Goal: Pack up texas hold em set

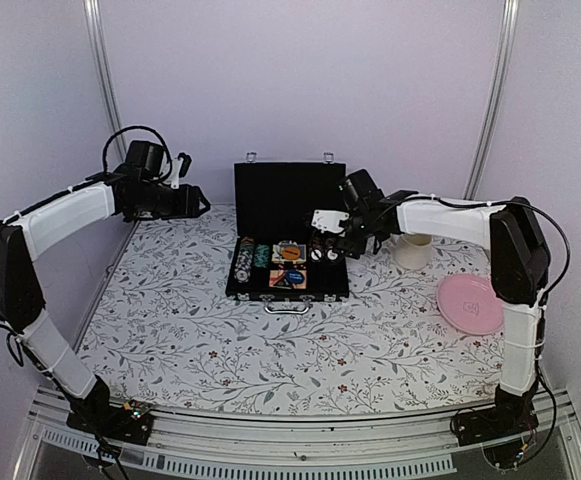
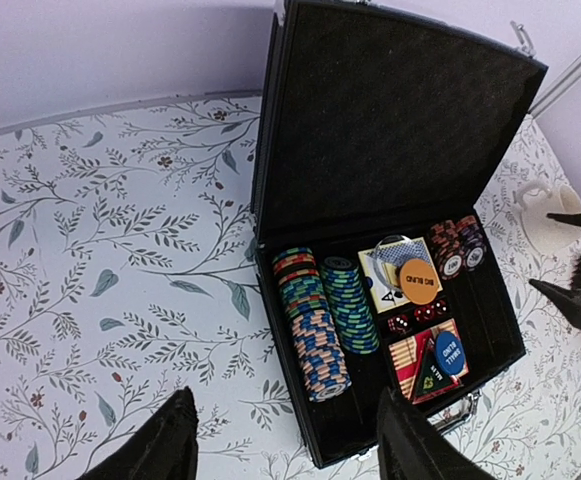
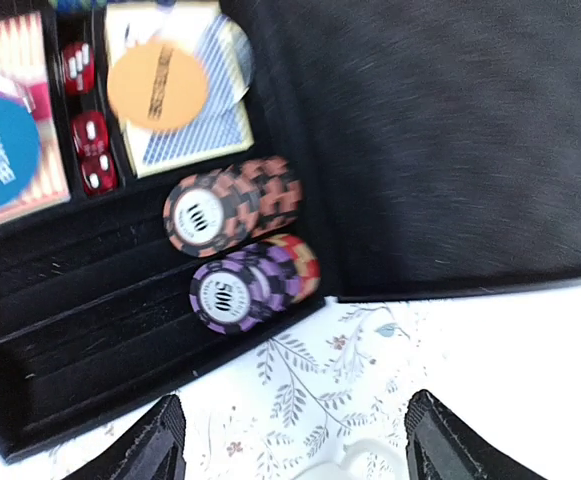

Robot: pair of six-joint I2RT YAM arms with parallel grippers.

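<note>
Right wrist view: our right gripper (image 3: 295, 400) hangs released, empty, just beside the open briefcase (image 3: 450, 150), near its purple 500 chips (image 3: 232, 293). Our left gripper (image 2: 285, 400) is released too, empty.

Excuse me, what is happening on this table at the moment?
A robot is packing a poker set. Its black case lies open, with chips, cards, dice and buttons inside. The right gripper hovers by its right end, jaws open and empty. The left gripper hangs off to the left, also open.
</note>
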